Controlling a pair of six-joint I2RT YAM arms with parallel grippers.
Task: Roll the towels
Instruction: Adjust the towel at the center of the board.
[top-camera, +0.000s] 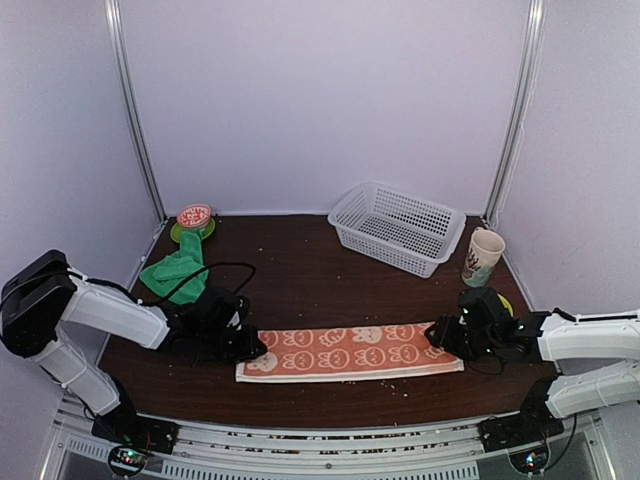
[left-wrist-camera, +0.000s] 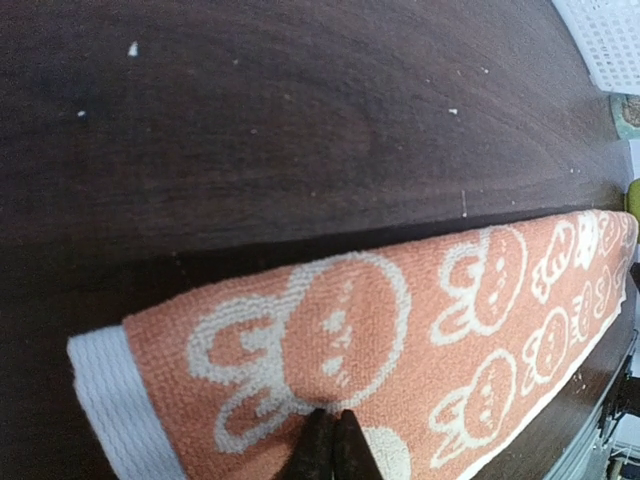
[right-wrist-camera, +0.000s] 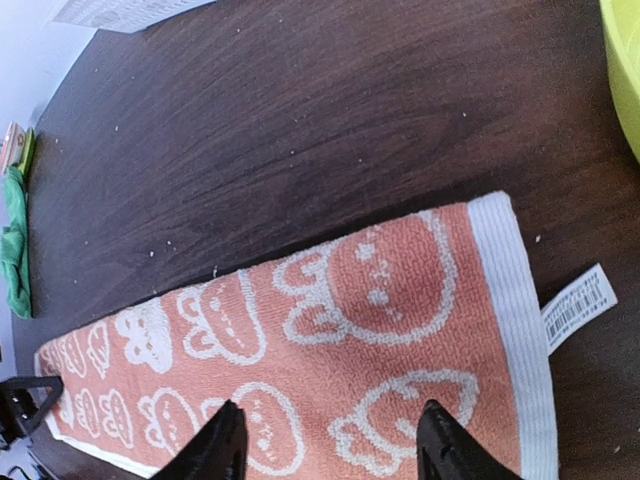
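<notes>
Flat bunny towel on table, right gripper spread above

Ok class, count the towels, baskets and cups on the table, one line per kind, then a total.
Towels: 2 (orange bunny towel, green towel)
Baskets: 1 (white basket)
Cups: 1 (cup)
Total: 4

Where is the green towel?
In the top view, the green towel lies bunched on the left side, right beside a round red-topped dish.
</notes>
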